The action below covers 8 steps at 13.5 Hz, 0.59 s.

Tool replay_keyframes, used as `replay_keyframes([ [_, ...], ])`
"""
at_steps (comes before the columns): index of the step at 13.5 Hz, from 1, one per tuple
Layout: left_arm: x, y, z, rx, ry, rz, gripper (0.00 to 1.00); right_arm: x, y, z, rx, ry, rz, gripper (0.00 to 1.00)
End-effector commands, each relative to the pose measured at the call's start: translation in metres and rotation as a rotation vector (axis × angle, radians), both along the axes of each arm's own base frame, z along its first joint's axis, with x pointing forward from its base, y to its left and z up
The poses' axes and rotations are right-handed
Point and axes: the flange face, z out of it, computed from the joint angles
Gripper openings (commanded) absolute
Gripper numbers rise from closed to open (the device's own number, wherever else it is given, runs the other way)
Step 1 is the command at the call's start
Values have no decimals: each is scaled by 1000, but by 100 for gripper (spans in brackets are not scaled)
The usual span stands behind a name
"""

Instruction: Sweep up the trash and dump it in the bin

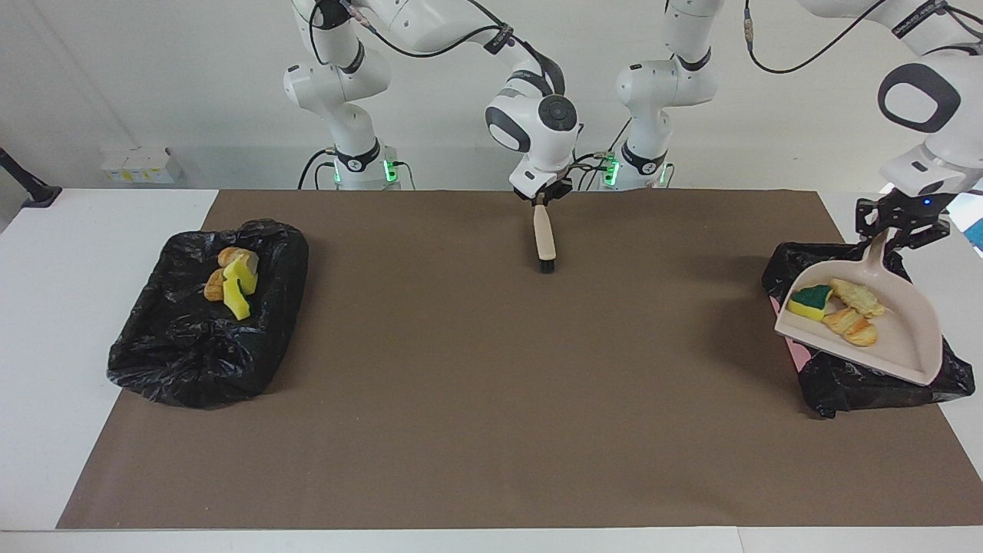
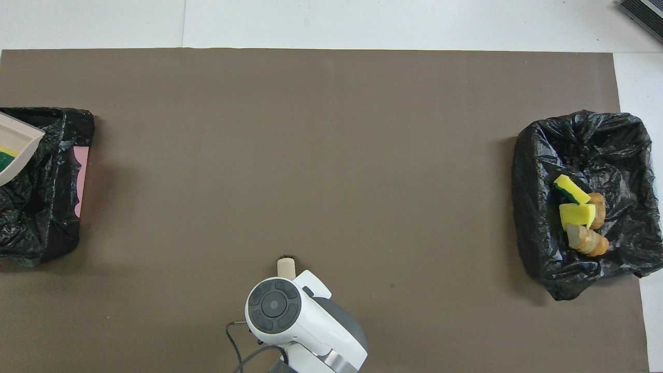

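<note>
Facing view, left pincer (image 1: 900,228) gripping dustpan (image 1: 906,338) over bin (image 1: 845,380)

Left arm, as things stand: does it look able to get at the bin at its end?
Likely yes: the left claw holds the dustpan over that bin, nothing between; the right claw waits at the brush, mid-table.

brown mat (image 1: 461,399), black-lined bins (image 1: 138,164)
</note>
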Motion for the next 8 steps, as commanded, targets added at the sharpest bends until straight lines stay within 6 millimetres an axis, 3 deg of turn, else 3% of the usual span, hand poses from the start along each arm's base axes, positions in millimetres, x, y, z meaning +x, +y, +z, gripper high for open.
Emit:
replay_keyframes([
  [1,-2,22,13,28,9,37,0,24,-3,25,-10,14,-34,100],
  [4,-8,41,20,221,120,-4,0,64,-34,55,1,-19,-96,100],
  [8,-10,40,22,386,260,-67,0,128,-107,96,10,-47,-172,100],
])
